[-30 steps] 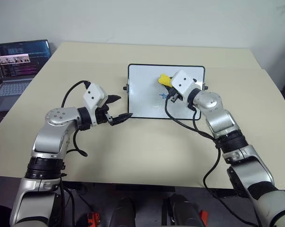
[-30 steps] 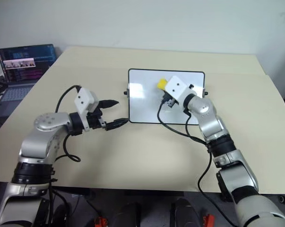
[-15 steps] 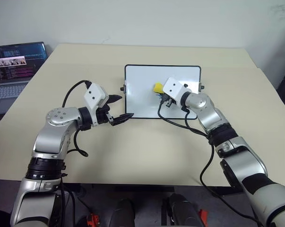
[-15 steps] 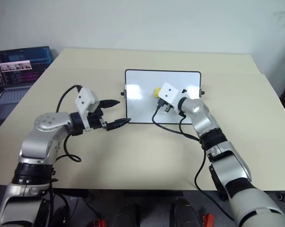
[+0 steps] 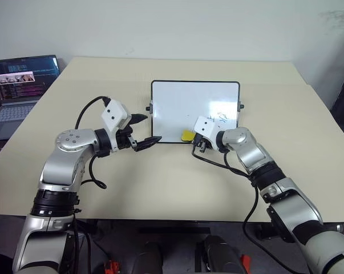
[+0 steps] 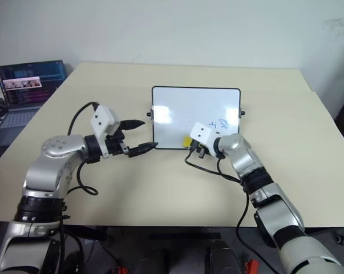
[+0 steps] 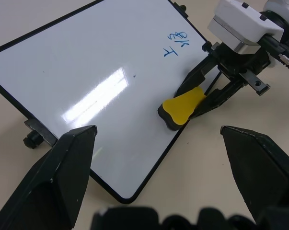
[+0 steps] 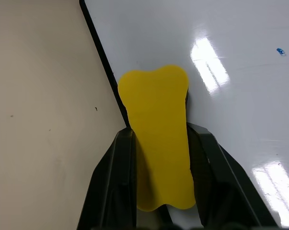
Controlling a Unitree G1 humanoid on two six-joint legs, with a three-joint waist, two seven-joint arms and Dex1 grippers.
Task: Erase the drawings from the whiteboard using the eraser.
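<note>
The right hand [image 7: 209,93] is clamped on the yellow eraser [image 7: 181,108], one black finger along each long side, so the dark underside faces down and can be pressed flat against the whiteboard [image 5: 177,108]. The eraser sits at the board's near edge, its tip partly over the black frame, just beside the bare table [image 5: 177,182]. That low spot looks like the bottom of a wiping stroke rather than a place where ink lies: the remaining blue drawings [image 7: 175,42] are well apart from it, over at the board's right side, and the one near the middle is wiped down to a speck, so the erasing seems well under way.

The left hand [image 5: 142,130] hovers just beside the board's left edge with its fingers spread apart and nothing between them; it appears placed there to steady the board if the wiping pushes it, though it is not touching the frame. A laptop [image 5: 20,85] with a lit screen stands at the table's far left corner, clear of the work. No containers are on the table
</note>
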